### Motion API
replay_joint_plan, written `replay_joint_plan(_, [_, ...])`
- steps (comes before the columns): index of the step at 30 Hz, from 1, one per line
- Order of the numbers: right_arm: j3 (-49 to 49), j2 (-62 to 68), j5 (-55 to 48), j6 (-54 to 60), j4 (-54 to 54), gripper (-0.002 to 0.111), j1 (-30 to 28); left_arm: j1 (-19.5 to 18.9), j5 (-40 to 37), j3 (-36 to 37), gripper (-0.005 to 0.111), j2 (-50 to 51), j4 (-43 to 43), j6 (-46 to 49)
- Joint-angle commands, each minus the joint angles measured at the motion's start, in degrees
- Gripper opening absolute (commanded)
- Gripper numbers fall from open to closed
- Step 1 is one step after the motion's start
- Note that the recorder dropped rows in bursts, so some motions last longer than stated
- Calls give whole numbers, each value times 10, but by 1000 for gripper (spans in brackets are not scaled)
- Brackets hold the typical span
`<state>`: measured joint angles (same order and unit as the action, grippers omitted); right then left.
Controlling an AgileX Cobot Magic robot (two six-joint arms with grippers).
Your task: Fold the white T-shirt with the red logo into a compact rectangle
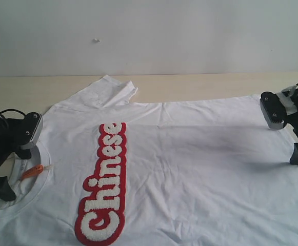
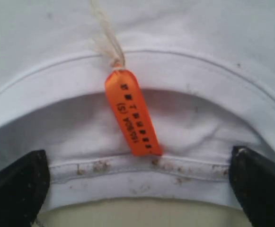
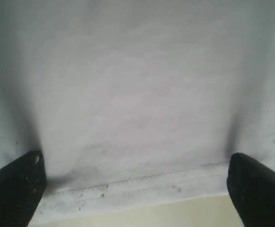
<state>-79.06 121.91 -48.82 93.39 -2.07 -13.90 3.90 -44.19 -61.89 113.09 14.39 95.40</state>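
The pale wooden table (image 1: 200,84) carries the thin white cotton T-shirt (image 1: 205,154), spread front-up and nearly flat, its neck toward my left arm and its bottom edge toward my right. The far short sleeve (image 1: 115,91) lies doubled over itself at the far edge. Across the chest runs the red logo (image 1: 105,187), fuzzy white letters outlined thickly in red. My left gripper (image 1: 15,161) hangs at the neck with its fingers spread wide and holding nothing; my right gripper (image 1: 287,133) hangs at the other end, also wide apart and empty. I judge the first fold is not yet begun, and that this is the moment to take hold at both ends. To do it well I should come down evenly on both sides, pinching the ribbed round collar (image 2: 199,71) and the stitched bottom hem (image 3: 128,189) through both layers, so that the cloth lifts as one sheet and does not skew. The small orange neck tag (image 2: 130,113) lies across the neck opening between my left fingers; I should close clear of its string.
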Motion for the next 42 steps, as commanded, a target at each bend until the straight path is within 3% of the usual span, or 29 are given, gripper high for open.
replay_joint_plan(1, [-2, 0, -52, 37, 17, 105, -2, 1, 6, 10, 105, 20, 2, -3])
replay_joint_plan(20, [-2, 0, -66, -22, -5, 105, -2, 1, 10, 10, 105, 25, 2, -17])
replay_joint_plan(26, [-2, 0, -55, -147, 41, 105, -2, 1, 10, 10, 105, 25, 2, -17])
replay_joint_plan(42, [-2, 0, 43, -127, 21, 105, -2, 1, 19, 10, 105, 25, 1, -30])
